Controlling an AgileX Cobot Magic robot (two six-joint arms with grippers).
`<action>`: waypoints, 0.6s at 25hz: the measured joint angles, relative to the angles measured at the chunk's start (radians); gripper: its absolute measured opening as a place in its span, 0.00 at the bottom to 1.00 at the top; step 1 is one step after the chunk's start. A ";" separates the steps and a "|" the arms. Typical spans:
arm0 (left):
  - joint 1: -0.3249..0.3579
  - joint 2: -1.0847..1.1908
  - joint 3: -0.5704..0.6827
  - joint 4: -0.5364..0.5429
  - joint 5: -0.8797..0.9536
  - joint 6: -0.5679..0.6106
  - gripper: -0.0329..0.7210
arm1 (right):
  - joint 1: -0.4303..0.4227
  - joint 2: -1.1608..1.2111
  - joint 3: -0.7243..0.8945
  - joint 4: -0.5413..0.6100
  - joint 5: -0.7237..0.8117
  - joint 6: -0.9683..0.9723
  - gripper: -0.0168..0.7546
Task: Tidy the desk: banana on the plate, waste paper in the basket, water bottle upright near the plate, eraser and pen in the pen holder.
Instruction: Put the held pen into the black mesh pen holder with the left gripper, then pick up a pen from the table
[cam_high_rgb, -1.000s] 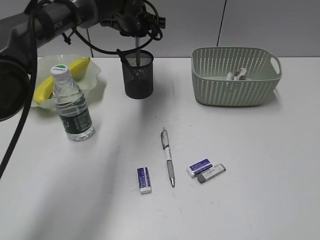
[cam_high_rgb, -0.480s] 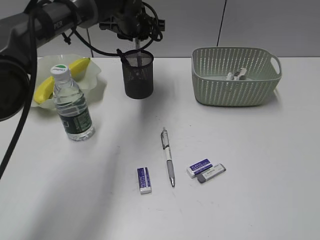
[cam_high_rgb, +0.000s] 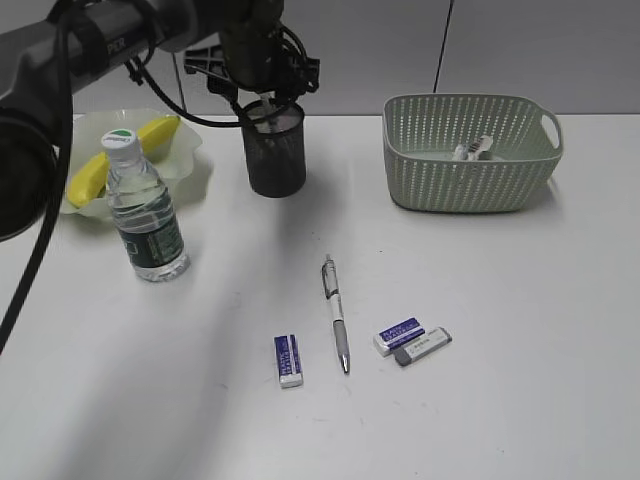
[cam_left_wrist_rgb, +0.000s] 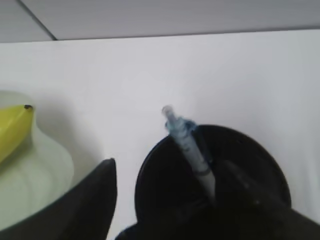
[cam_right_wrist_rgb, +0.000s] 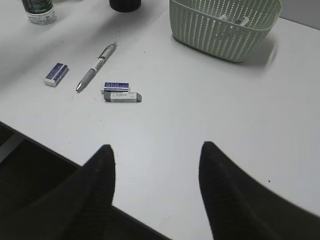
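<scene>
My left gripper (cam_high_rgb: 262, 95) hangs over the black mesh pen holder (cam_high_rgb: 276, 150), jaws open (cam_left_wrist_rgb: 170, 167). A white pen (cam_left_wrist_rgb: 189, 145) stands in the holder (cam_left_wrist_rgb: 150, 165), leaning on its rim, close to the right finger. Another pen (cam_high_rgb: 335, 315) and three erasers (cam_high_rgb: 288, 360) (cam_high_rgb: 399, 336) (cam_high_rgb: 423, 346) lie on the desk (cam_high_rgb: 500, 300). The banana (cam_high_rgb: 150, 135) lies on the green plate (cam_high_rgb: 190, 150). The water bottle (cam_high_rgb: 145, 215) stands upright beside the plate. Waste paper (cam_high_rgb: 472, 148) is in the green basket (cam_high_rgb: 470, 180). My right gripper (cam_right_wrist_rgb: 156, 150) is open and empty above the desk's front edge.
The right wrist view shows the pen (cam_right_wrist_rgb: 96, 66), the erasers (cam_right_wrist_rgb: 55, 74) (cam_right_wrist_rgb: 115, 87) (cam_right_wrist_rgb: 123, 97) and the basket (cam_right_wrist_rgb: 225, 35) ahead. The left arm and its cables reach in from the upper left. A grey wall stands behind the desk.
My left gripper has dropped lower and shifted slightly left over the pen holder. The pen that stood upright above the holder has sunk into it.
</scene>
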 joint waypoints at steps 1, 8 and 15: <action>-0.002 -0.008 0.000 -0.003 0.014 0.020 0.66 | 0.000 0.000 0.000 0.000 0.000 0.000 0.58; -0.038 -0.129 0.000 -0.001 0.057 0.116 0.66 | 0.000 0.000 0.000 0.000 0.000 0.000 0.58; -0.049 -0.258 0.000 -0.031 0.143 0.222 0.66 | 0.000 0.000 0.000 0.000 0.000 0.000 0.58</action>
